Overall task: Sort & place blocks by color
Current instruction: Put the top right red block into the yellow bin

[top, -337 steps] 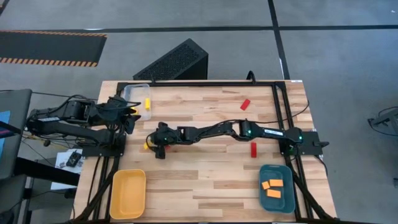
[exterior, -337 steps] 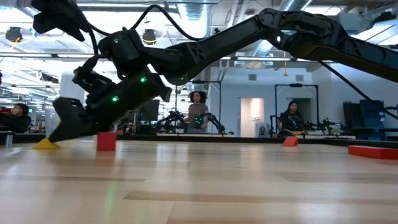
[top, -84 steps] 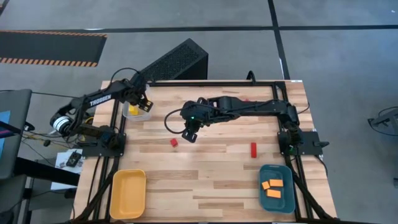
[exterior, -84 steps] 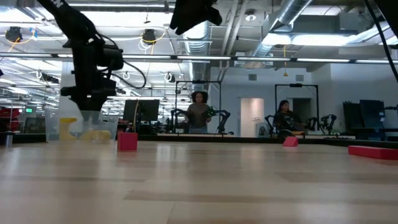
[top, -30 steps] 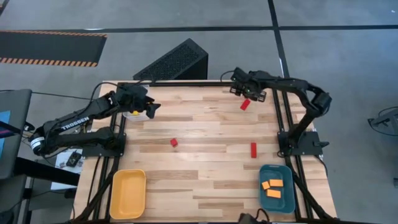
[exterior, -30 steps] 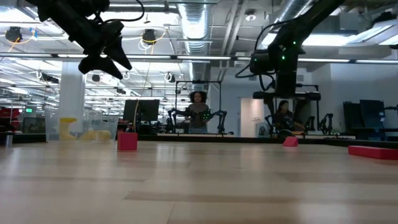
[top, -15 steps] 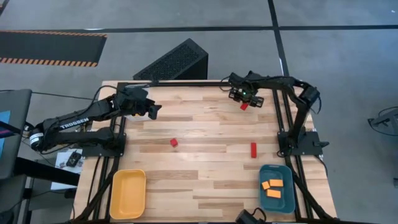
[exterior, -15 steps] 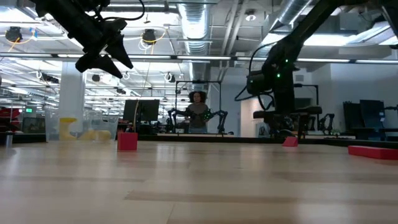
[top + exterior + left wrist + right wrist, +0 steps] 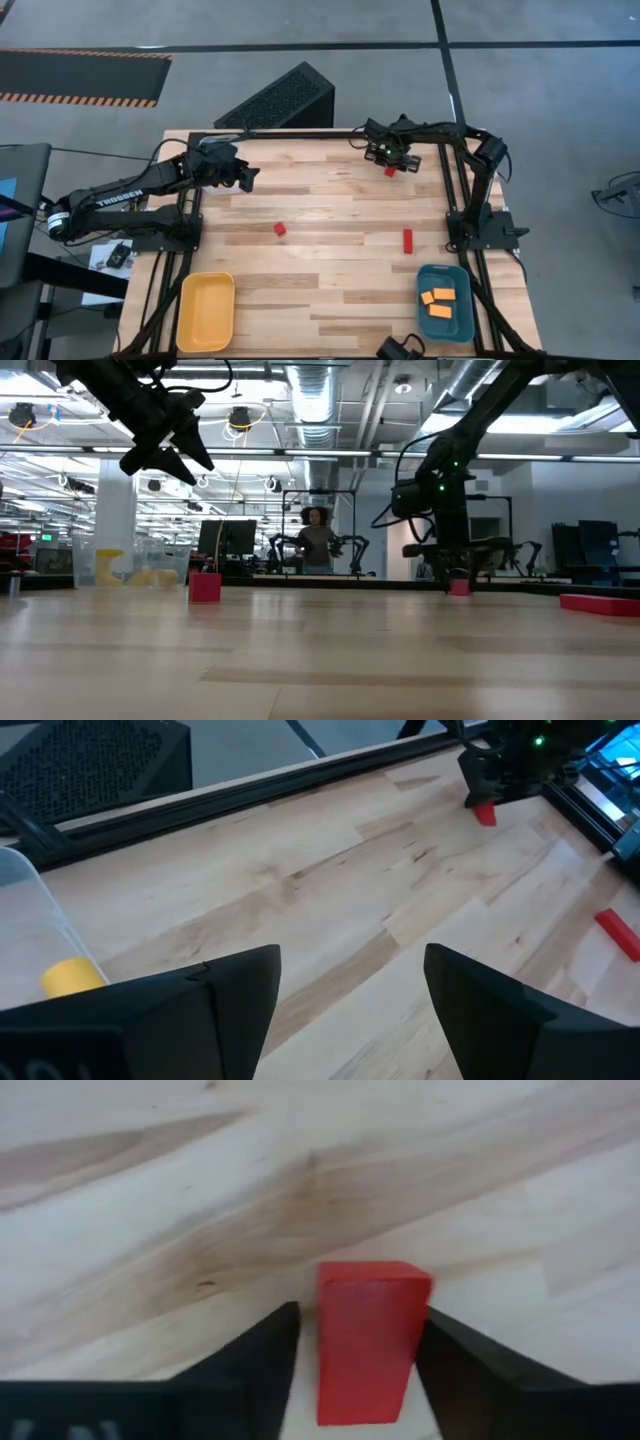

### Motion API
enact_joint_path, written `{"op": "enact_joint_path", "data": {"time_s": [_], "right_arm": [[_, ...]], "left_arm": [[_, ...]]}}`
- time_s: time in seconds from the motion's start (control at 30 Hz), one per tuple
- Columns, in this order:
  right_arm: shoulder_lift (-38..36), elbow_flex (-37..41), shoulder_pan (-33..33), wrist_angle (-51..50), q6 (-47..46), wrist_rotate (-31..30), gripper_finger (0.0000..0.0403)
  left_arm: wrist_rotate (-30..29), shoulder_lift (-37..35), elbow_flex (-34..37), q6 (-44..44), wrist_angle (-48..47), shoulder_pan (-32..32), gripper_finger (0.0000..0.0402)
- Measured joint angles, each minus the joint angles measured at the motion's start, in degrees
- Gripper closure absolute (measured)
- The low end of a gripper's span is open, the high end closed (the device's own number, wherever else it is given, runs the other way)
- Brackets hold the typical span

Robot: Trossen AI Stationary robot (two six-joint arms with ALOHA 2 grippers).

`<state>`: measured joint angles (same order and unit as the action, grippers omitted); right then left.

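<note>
My right gripper (image 9: 390,163) is open and down at the table near its far right corner. Its two fingers stand on either side of a red block (image 9: 370,1330), which lies flat on the wood and also shows in the low view (image 9: 459,587). A red cube (image 9: 280,228) rests mid-table, and a red bar (image 9: 407,240) lies toward the right. Orange blocks (image 9: 437,302) lie in the teal tray (image 9: 425,320). A yellow block (image 9: 72,976) sits in the clear tray (image 9: 30,890). My left gripper (image 9: 245,175) hangs open, high over the far left part (image 9: 165,455). My right gripper comes at the red block from above, pointing down, with one finger (image 9: 255,1355) a narrow gap away from the block's side. The other finger (image 9: 460,1365) stands right at the block's opposite side (image 9: 425,1315); I cannot tell whether it touches. The block lies on the table.
A yellow tray (image 9: 190,320) sits at the near left corner and the teal tray at the near right. A black frame rail (image 9: 330,132) runs along the far edge. Bare wood lies between the red cube and the trays.
My right gripper has moved a long way toward the far right and is again at table level, so that its fingers now stand around the far-right red block. The block has stayed in place. My left gripper has moved across and down, and opened wider.
</note>
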<state>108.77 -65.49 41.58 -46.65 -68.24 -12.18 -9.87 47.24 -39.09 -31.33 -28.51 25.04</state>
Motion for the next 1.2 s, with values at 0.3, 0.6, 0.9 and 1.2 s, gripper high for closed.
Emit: {"op": "enact_joint_path", "data": {"time_s": [0.3,0.6,0.9,1.2], "right_arm": [[-1.8,0.5,-3.3,5.1,8.9,1.1,0.0288],[-8.7,0.4,-12.9,33.1,18.9,15.9,0.0257],[-10.2,0.3,-22.0,76.9,22.2,36.3,0.0272],[-10.1,0.3,-26.6,102.4,33.5,29.0,0.0267]], "left_arm": [[0.0,0.0,0.0,-0.9,0.0,0.0,0.0166],[6.6,0.0,0.0,-1.3,0.5,-0.1,0.0166],[16.6,-1.1,0.0,0.4,12.1,-2.5,0.0166],[20.3,0.4,0.0,-1.3,31.5,-4.9,0.0166]]}}
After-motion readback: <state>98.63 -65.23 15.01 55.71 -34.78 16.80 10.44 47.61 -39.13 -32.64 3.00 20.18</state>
